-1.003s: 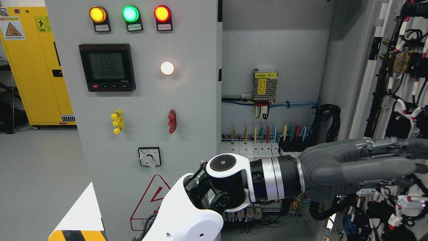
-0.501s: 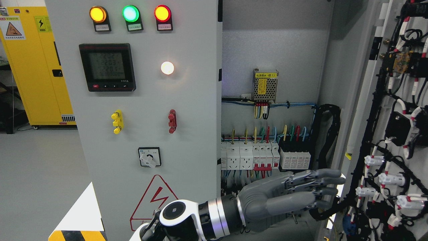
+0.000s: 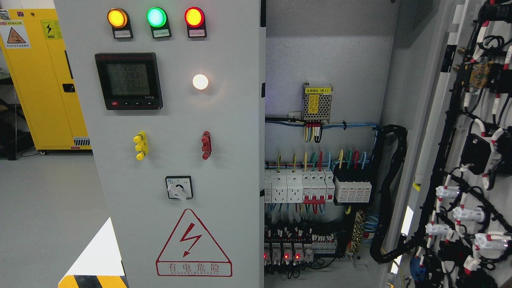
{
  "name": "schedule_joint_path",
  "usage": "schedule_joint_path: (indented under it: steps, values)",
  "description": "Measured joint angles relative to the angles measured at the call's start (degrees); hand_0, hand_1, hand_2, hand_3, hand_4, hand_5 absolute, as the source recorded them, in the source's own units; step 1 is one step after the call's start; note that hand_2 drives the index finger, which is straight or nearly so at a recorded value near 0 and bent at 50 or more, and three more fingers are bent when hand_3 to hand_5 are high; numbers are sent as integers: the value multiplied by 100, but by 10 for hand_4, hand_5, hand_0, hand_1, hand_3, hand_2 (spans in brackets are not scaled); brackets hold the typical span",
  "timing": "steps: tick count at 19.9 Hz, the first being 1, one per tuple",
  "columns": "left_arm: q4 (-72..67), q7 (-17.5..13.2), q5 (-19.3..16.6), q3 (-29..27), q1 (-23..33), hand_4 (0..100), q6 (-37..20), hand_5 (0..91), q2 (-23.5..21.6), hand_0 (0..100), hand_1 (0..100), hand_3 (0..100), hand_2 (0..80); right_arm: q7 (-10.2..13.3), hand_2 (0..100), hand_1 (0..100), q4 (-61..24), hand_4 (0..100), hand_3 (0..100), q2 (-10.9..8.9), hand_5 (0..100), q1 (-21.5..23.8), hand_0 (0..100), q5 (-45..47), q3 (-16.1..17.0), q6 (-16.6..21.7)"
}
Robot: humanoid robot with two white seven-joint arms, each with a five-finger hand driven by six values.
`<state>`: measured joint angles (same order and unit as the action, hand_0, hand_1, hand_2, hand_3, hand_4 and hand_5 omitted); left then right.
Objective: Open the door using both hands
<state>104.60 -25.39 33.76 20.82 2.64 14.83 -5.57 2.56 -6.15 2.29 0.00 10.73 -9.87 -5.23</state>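
The grey electrical cabinet has its left door point(image 3: 176, 120) shut, carrying three indicator lamps, a digital meter point(image 3: 129, 81), a lit white lamp and a rotary switch point(image 3: 179, 188). The right door point(image 3: 468, 160) stands swung wide open at the picture's right, its inner face covered with black cable looms and white connectors. Between them the cabinet interior point(image 3: 324, 168) shows a row of white breakers and coloured wires. Neither hand nor any arm appears in the head view.
A yellow safety cabinet point(image 3: 44, 80) stands at the far left on the grey floor. A white block with black and yellow stripes point(image 3: 94, 268) sits at the lower left. A red warning triangle point(image 3: 194, 244) marks the shut door's lower part.
The left arm and its grey hand, stretched across toward the open right door, dropped down and back and has left the view. The right door stays wide open.
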Motion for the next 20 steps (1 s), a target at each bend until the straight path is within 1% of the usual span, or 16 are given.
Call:
schedule_joint_path:
  steps: [4, 7, 9, 16, 20]
  values:
    - [-255, 3, -99, -405, 910, 0, -390, 0, -68, 120, 556, 0, 0, 0, 40, 500, 0, 0, 0, 0, 0, 0, 0, 0, 1, 0]
    - [-707, 5, -155, -784, 1304, 0, -561, 0, -106, 120, 556, 0, 0, -3, 40, 500, 0, 0, 0, 0, 0, 0, 0, 0, 1, 0]
    - [-1113, 7, -185, -1046, 1453, 0, -638, 0, -119, 120, 556, 0, 0, -4, 40, 500, 0, 0, 0, 0, 0, 0, 0, 0, 1, 0]
    - [-2883, 3, -240, -1724, 1686, 0, -1040, 0, -120, 120, 556, 0, 0, -4, 40, 500, 0, 0, 0, 0, 0, 0, 0, 1, 7, 0]
    - [-4176, -63, -290, -1942, 1465, 0, -1094, 0, -107, 120, 556, 0, 0, -5, 40, 500, 0, 0, 0, 0, 0, 0, 0, 2, 10, 0]
